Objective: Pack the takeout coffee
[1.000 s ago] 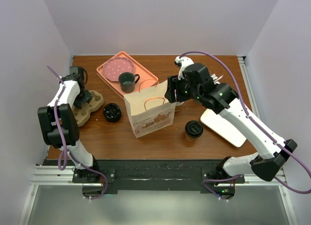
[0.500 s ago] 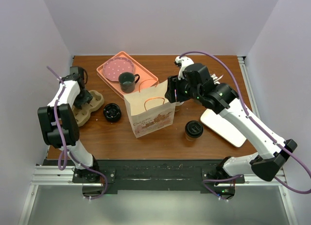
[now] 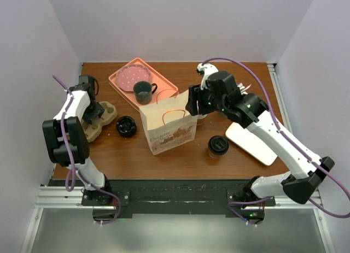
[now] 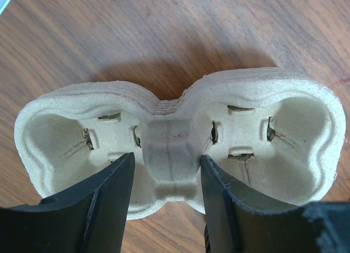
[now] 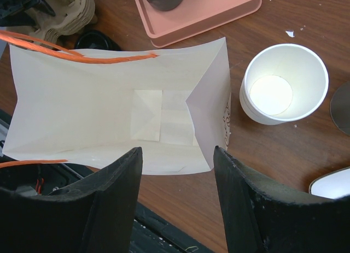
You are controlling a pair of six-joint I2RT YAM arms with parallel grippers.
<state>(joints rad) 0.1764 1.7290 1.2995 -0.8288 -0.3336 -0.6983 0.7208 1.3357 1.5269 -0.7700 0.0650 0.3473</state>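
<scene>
Nearest the arm bases, one lidded takeout coffee (image 3: pixel 217 146) was stood on the worktop (image 3: pixel 180 163), just right of the paper bag (image 3: pixel 168 127). A black cup lid (image 3: pixel 126 126) was lying left of the bag, beside the pulp cup carrier (image 4: pixel 175 133). The left fingers (image 4: pixel 104 204) were spread to either side of the carrier's middle ridge. The right fingers (image 5: pixel 109 198) were held apart above the open bag, near the stacked white cups (image 5: pixel 284 83). Farther back, a green mug (image 3: pixel 144 92) was set on the pink tray (image 3: pixel 161 81).
</scene>
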